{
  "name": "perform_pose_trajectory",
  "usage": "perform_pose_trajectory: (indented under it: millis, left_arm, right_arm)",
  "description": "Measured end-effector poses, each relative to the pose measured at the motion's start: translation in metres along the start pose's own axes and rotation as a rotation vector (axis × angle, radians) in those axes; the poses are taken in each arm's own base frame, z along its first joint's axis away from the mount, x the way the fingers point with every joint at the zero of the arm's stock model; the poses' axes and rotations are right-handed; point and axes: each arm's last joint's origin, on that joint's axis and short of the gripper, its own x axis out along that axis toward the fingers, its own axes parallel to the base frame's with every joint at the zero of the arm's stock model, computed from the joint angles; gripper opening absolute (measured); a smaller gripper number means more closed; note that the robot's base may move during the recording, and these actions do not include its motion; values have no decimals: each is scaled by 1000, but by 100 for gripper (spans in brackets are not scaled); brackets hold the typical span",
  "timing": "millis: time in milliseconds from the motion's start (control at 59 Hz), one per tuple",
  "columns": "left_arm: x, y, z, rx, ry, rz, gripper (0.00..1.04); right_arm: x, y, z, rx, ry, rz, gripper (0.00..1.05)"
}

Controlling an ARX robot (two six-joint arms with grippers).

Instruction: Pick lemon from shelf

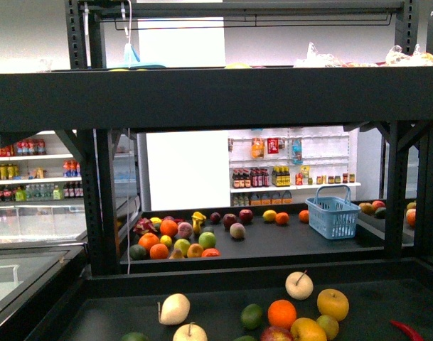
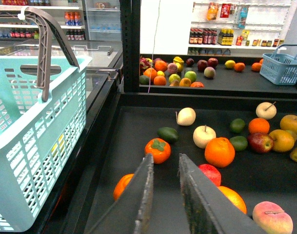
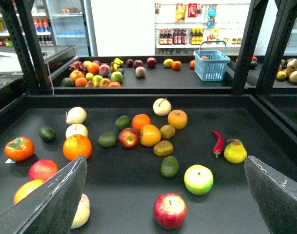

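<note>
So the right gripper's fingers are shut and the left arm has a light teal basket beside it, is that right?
Not quite. The right gripper has its fingers spread wide open with nothing between them, as the right wrist view shows. The light teal basket does sit beside the left arm.
</note>
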Motion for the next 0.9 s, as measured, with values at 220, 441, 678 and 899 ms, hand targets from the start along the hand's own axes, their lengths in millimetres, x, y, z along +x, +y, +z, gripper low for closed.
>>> perform_pose_trajectory:
  millis: [220,441,678,899]
  left_arm:
    - [0,0,0,0,0,0,75]
    - [0,0,0,2,0,0,97]
    - [0,0,0,2,0,0,97]
    - [0,0,0,2,0,0,97]
  right_arm:
    - [0,0,0,0,0,0,97]
    - [0,0,0,0,0,0,97]
    - [0,0,0,0,0,0,97]
    - [0,0,0,0,0,0,97]
